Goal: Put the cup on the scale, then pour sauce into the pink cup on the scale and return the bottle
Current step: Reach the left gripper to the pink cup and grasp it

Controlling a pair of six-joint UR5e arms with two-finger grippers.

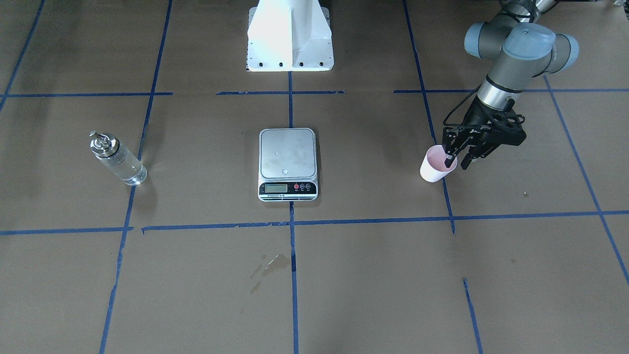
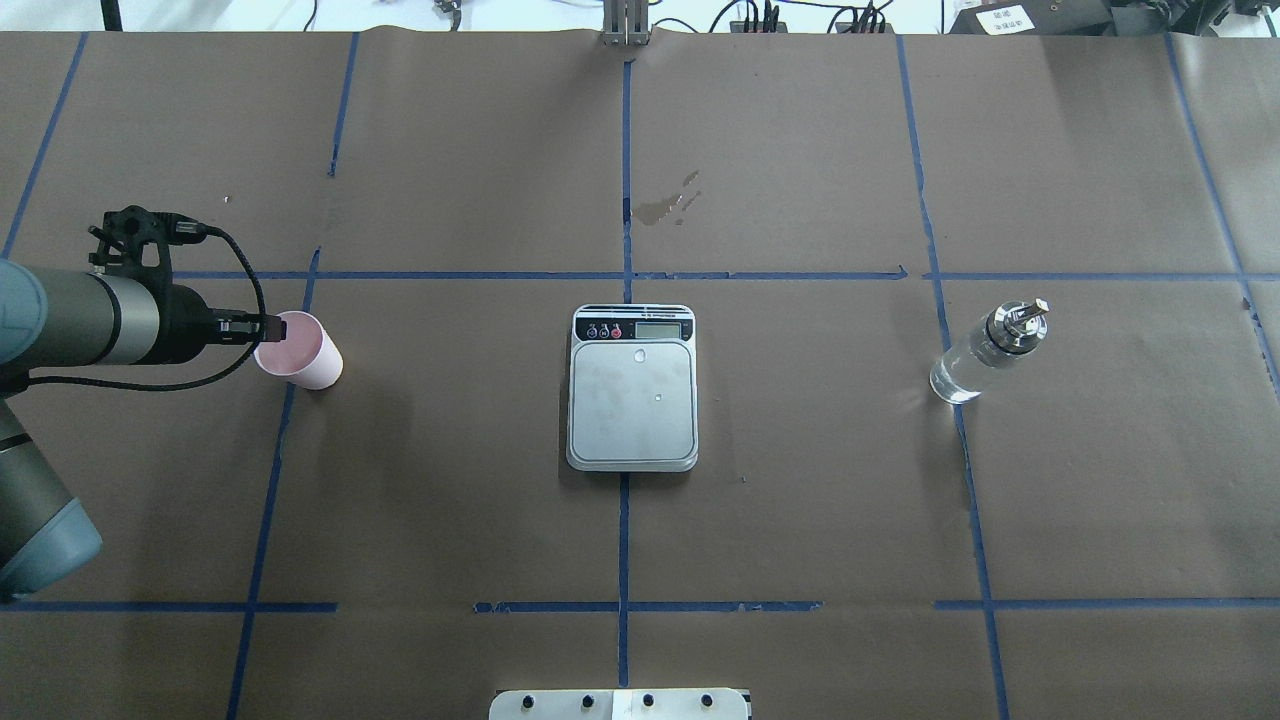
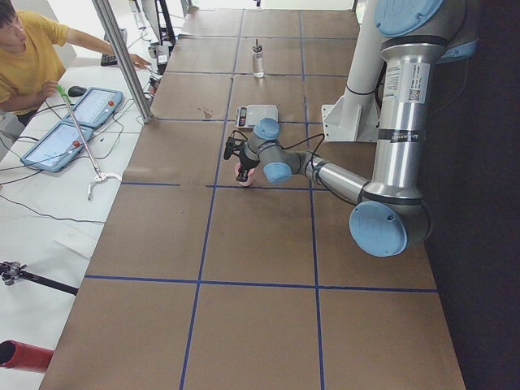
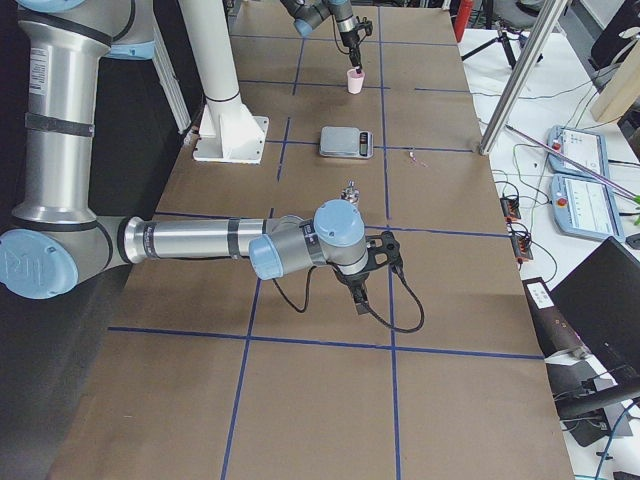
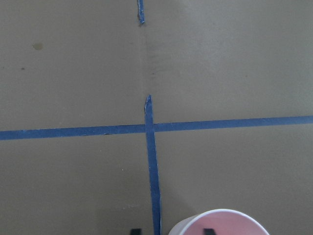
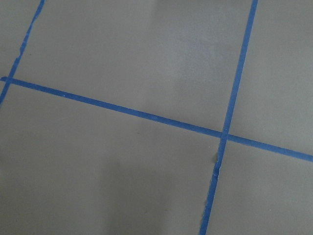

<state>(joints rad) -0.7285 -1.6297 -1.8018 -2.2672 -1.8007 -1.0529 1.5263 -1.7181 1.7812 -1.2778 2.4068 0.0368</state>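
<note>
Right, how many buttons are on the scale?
3 buttons in a row at the front of the scale: a red one next to the display, then two dark ones.

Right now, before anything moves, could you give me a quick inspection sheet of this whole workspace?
Surface: table covered in brown paper with a blue tape grid; wet stain beyond the scale.
Job's things: cup on the paper, not on the scale, which carries only droplets; bottle upright, capped.
Clutter: nothing seen.
Grippers: left gripper open, straddling the cup's rim; right gripper over bare paper, state unclear.
Cables: black cable loops at the left wrist.
Surroundings: operator, tablets on a side bench.
</note>
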